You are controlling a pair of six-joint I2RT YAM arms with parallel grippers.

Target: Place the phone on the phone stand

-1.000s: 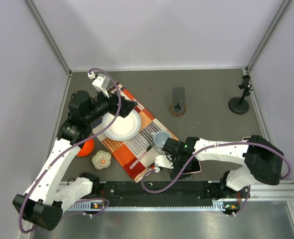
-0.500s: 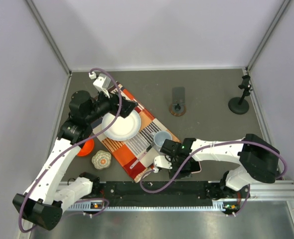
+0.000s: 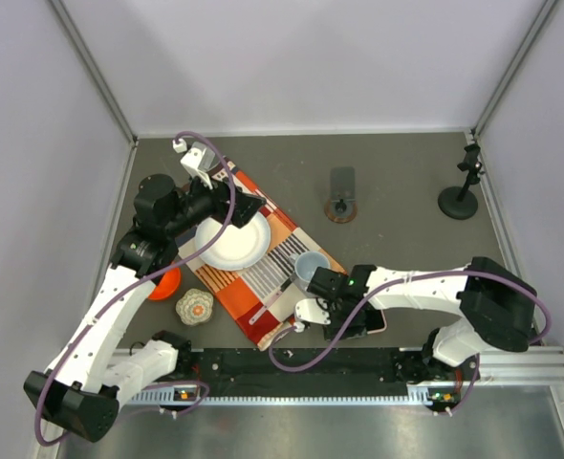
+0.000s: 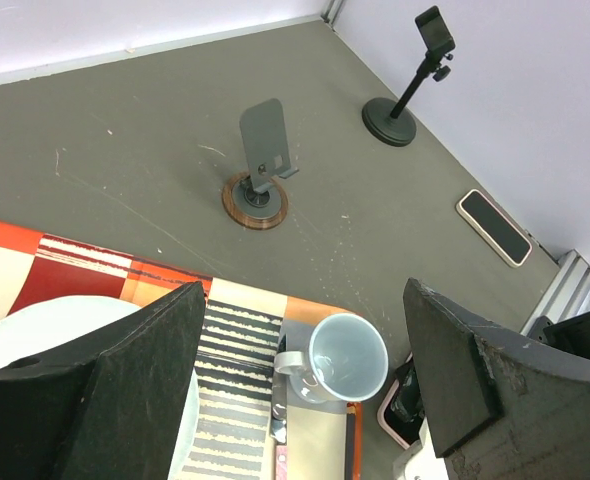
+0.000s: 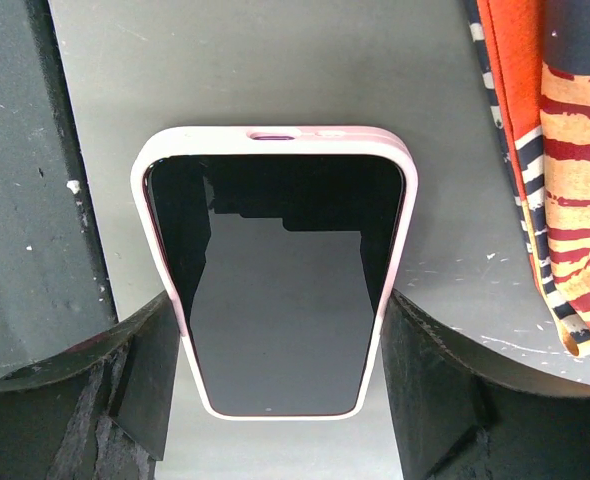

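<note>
The phone (image 5: 275, 280), black-screened in a pink case, lies flat on the grey table near the front edge. My right gripper (image 5: 275, 370) is shut on it, with one finger pressed against each long side. From above, only a corner of the phone (image 3: 372, 324) shows under the right gripper (image 3: 347, 319). The phone stand (image 3: 342, 196), a grey plate on a round wooden base, stands empty at the back middle, also visible as the phone stand (image 4: 263, 158) in the left wrist view. My left gripper (image 3: 249, 206) hangs open and empty above the placemat.
An orange striped placemat (image 3: 263, 277) carries a white plate (image 3: 232, 241) and a pale cup (image 3: 311, 268) just left of the right gripper. An orange bowl (image 3: 164, 284) and a patterned ball (image 3: 194, 306) sit left. A black tripod holder (image 3: 459, 196) and a second phone (image 4: 494, 227) stand right.
My right gripper edged slightly left over the phone a second ago and has barely moved since. The left arm has stayed still.
</note>
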